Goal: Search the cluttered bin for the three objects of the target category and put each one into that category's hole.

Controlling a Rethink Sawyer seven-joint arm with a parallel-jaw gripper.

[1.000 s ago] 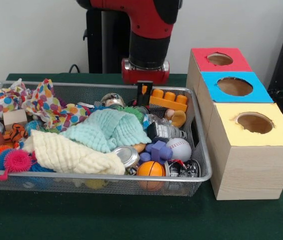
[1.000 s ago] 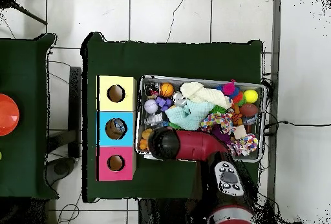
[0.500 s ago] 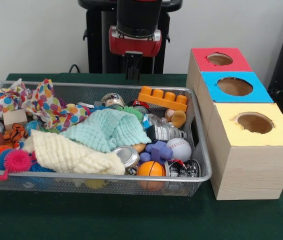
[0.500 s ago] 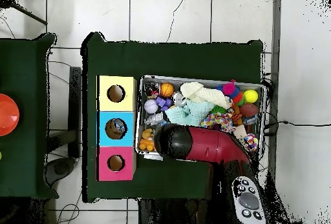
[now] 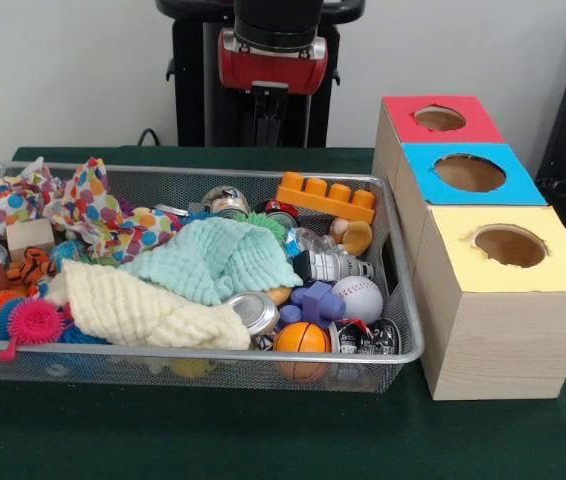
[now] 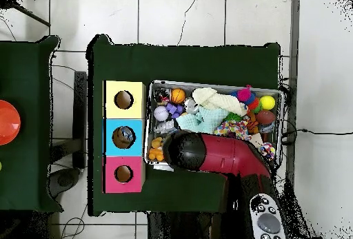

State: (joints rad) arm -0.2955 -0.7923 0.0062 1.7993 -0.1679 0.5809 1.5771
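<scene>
Now, gripper [image 5: 268, 118]: raised at top centre; whether its fingers are spread, I cannot tell.
Bin [image 5: 410, 330]: lower left, crowded.
Clear bottle [image 5: 331, 262]: right part of the bin, beside the baseball [image 5: 360, 298].
Advice: descend straight, avoiding the green cloth [image 5: 213, 258].

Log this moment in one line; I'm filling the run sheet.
gripper: raised above back of bin, empty | clear plastic bottle: in bin beside baseball | holes: nothing visibly entering

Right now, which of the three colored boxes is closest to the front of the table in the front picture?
The yellow-topped box. It stands nearest the camera in the front view, beside the basket's corner; the blue box is behind it, and the red box is farthest back.
</scene>
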